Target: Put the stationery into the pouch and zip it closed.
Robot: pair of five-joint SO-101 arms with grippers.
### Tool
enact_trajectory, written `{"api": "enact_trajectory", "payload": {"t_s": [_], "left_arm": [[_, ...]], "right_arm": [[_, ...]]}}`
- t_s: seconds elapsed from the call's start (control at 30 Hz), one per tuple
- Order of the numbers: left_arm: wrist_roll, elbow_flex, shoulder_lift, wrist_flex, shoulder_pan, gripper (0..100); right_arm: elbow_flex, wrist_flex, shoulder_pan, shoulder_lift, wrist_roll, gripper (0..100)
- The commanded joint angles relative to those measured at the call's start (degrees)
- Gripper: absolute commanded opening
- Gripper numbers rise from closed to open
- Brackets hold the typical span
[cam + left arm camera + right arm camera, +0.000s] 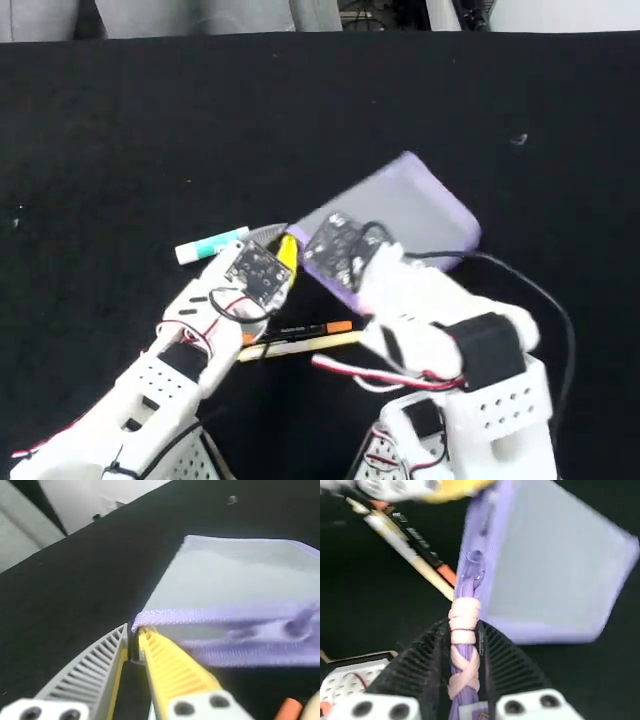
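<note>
A purple pouch (400, 212) is held tilted above the black table. My left gripper (134, 634), with one grey and one yellow finger, is shut on the pouch's (235, 590) near corner by the zipper end. The right gripper (464, 630), with black fingers, is shut on the pink-and-purple braided zipper pull (464, 615) at the edge of the pouch (545, 565). A wooden pencil (415, 560) and a black pen with an orange band (427, 547) lie side by side on the table beside the pouch. A white and teal glue stick (210, 246) lies left of the left gripper (284, 248).
The pencil and pen (300, 338) rest between the two arm bases at the front. The black table (120, 130) extends to a light wall at the back. A small speck (517, 139) sits on the table at the right.
</note>
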Motion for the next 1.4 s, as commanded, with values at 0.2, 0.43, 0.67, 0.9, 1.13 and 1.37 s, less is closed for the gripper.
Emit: {"api": "enact_trajectory", "payload": {"t_s": [0.2, 0.43, 0.67, 0.9, 1.13, 1.37], "left_arm": [[-0.4, -3.6, -0.1, -1.2, -5.5, 3], [-0.2, -3.7, 0.4, -1.1, -5.0, 3], [-0.3, -3.7, 0.4, -1.1, -4.9, 3], [-0.3, -3.8, 0.4, -1.1, -4.9, 3], [-0.3, -3.4, 0.4, -1.1, -1.7, 3], [-0.4, -3.3, 0.5, -1.1, 4.9, 3]], "right_arm": [[-3.5, 1.8, 11.4, 0.3, 4.7, 1.1], [-3.5, 1.9, 11.8, 0.2, 4.7, 1.1], [-6.1, 2.0, 17.8, 0.2, 4.8, 1.1], [-6.2, 2.0, 20.6, 0.2, 4.8, 1.1], [-6.1, 2.0, 24.2, 0.2, 7.6, 1.1], [-6.1, 2.0, 22.8, 0.2, 7.6, 1.1]]}}
